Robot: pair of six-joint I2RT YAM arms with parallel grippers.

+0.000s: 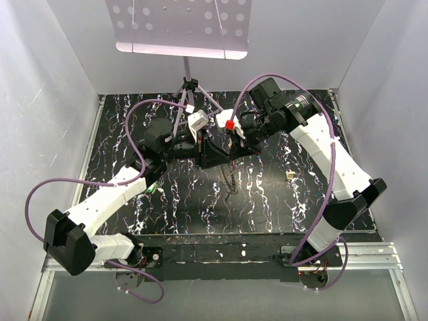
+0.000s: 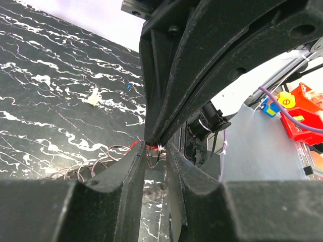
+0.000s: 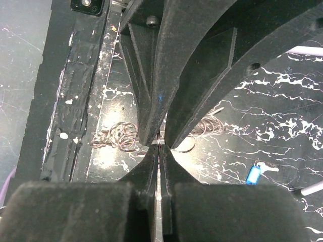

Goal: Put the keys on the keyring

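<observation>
My two grippers meet tip to tip above the middle of the table. My left gripper [image 1: 217,152] [image 2: 154,155] is closing on a small wire ring of the keyring [image 2: 101,162]. The keyring's other loops hang to the side and show below in the top view [image 1: 227,179]. My right gripper [image 1: 234,144] [image 3: 160,151] is shut on a thin piece with a red key head [image 2: 137,145] at its tips. Keyring loops also show on both sides in the right wrist view [image 3: 121,136]. A cream key [image 1: 289,175] [image 2: 92,97] and a blue key [image 3: 254,174] lie on the table.
The black marbled tabletop [image 1: 267,207] is walled in white on three sides. A music stand's tray [image 1: 184,27] hangs over the back, and its tripod [image 1: 190,93] stands just behind the grippers. Purple cables loop over both arms.
</observation>
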